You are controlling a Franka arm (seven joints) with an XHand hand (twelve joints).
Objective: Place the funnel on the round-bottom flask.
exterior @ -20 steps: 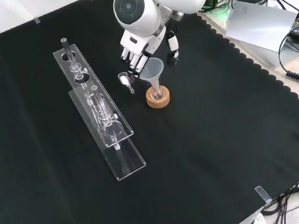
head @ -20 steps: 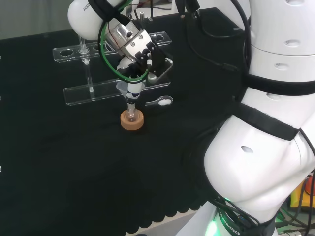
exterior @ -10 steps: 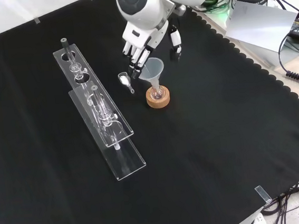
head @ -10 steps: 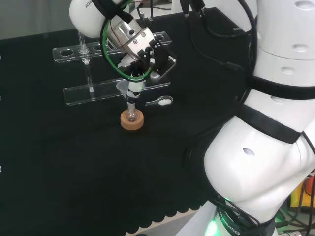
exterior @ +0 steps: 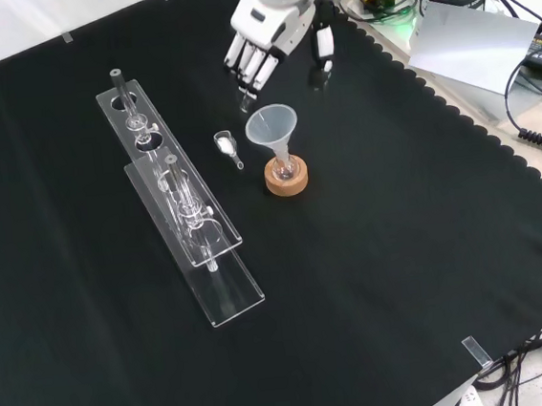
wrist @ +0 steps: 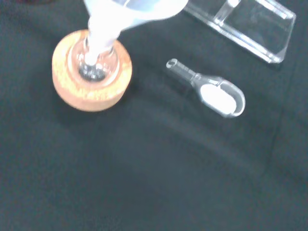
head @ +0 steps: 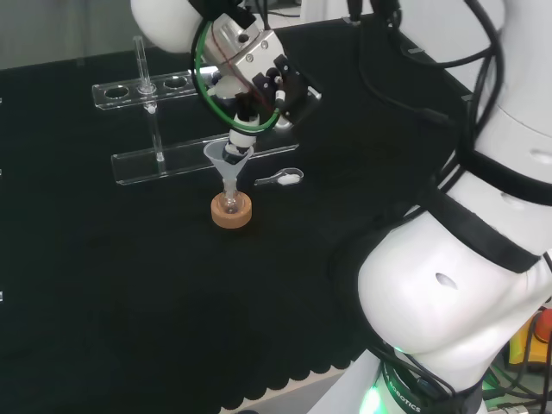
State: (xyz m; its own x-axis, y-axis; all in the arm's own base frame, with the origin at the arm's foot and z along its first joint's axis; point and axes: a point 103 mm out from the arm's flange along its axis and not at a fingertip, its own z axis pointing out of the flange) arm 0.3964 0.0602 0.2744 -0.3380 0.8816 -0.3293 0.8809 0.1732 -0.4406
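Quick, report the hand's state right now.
Hand: open, fingers straight, holding nothing; the clear plastic funnel stands free in the flask.

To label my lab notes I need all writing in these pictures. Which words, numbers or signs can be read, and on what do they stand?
funnel, flask, cork ring, rack, scoop: no text on them.
arm's base, head view: small print, partly hidden, too small to read.
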